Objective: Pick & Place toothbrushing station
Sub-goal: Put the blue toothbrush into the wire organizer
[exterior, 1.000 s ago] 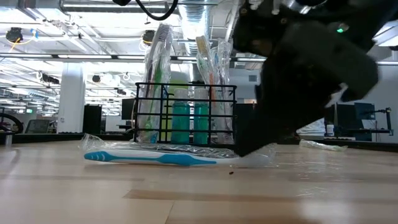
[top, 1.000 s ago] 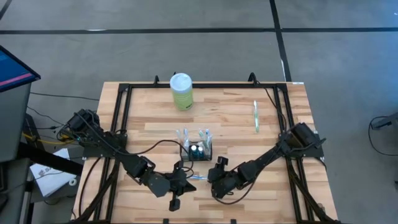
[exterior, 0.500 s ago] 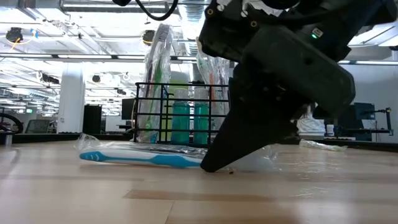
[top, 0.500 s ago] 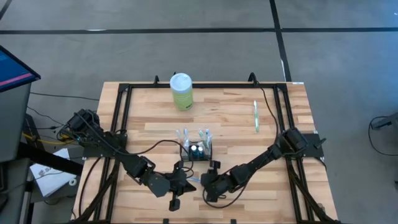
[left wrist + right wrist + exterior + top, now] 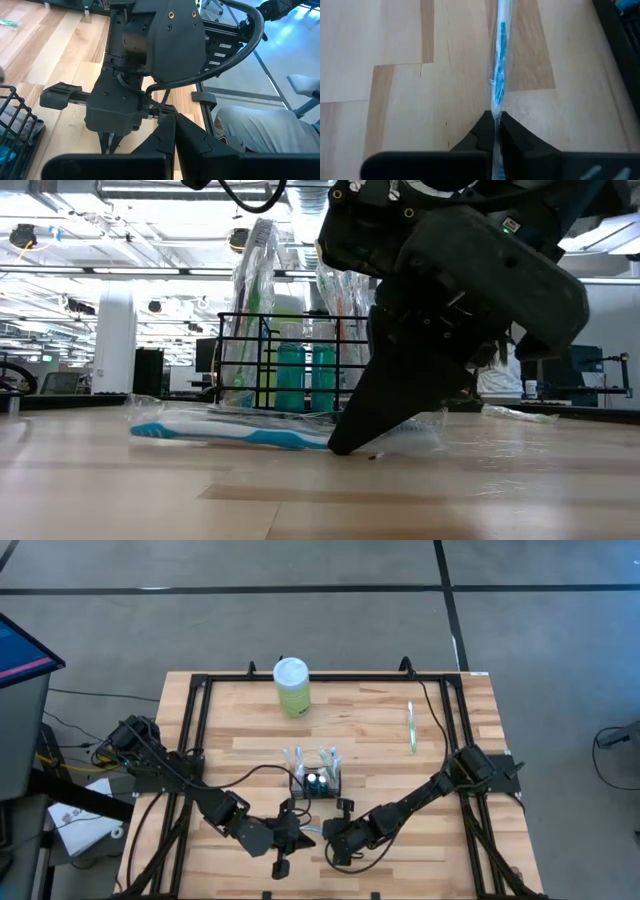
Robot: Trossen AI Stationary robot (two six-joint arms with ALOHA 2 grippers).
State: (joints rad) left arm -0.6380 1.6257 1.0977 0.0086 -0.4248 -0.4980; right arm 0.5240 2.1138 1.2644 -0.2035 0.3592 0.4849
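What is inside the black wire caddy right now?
The caddy holds upright wrapped toothbrushes and teal tubes. Its right side is hidden behind the right gripper.

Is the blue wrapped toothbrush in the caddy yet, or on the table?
On the table: blue toothbrush lies flat before the caddy, right gripper shut on it.

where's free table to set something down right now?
Bare wood: the back-left area left of the green bottle; the strip between that bottle and the loose toothbrush at back right; the front-right corner. Crowded: front centre, where the caddy, the shut left gripper and the right gripper, shut on the wrapped blue toothbrush, sit close together.
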